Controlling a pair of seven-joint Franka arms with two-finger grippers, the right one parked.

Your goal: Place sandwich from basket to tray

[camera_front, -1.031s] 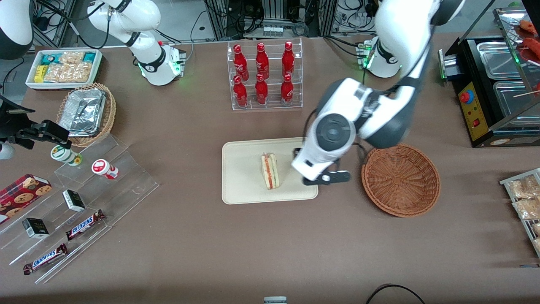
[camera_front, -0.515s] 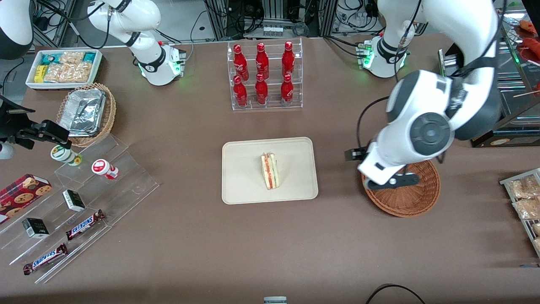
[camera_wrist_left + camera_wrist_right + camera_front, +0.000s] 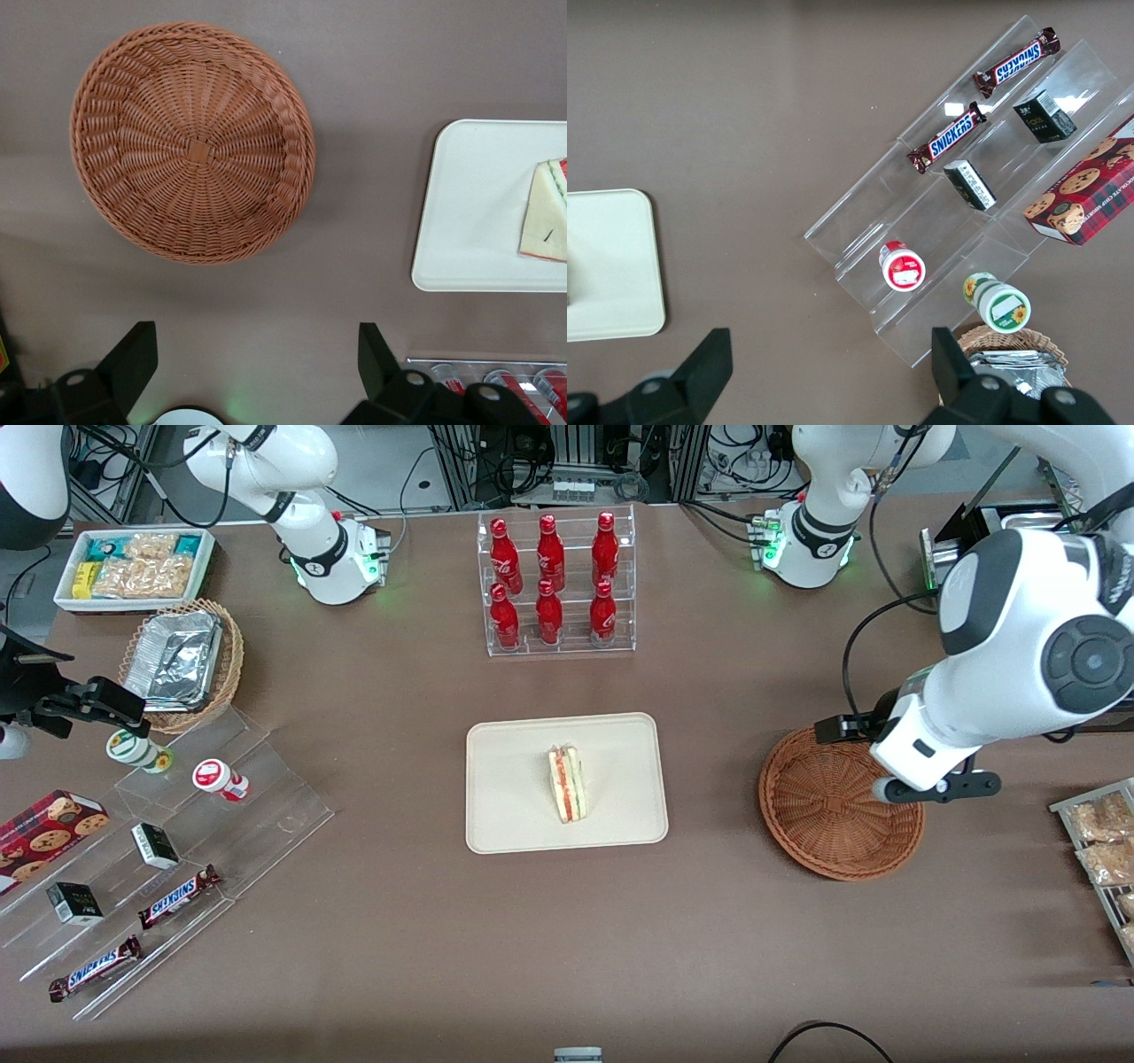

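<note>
Sandwich (image 3: 567,784): a small triangular wedge of pale bread in clear wrap, its red, green and yellow filling layers facing up along one edge; it lies on the tray, about mid-tray.
Sandwich axis: the long filling edge runs from the bottle rack's direction toward the front camera, with the broader end nearer the camera, as far as the wrap lets me judge.
Tray (image 3: 514,815): flat beige-cream rectangle with rounded corners and a low rim, lying flat on the brown desk (image 3: 532,939); bare tray surface lies all around the sandwich, about as much toward the parked arm's end as toward the working arm's.
Room around the tray: open desk on every side; the rack of red bottles (image 3: 554,584) stands farther from the camera, well apart from the rim.
Basket (image 3: 819,815): round reddish-brown wicker bowl, nothing in it, set apart from the tray toward the working arm's end.
Gripper (image 3: 252,363): released, fingers spread wide with nothing between them, held above the basket's rim on the working arm's side.
</note>
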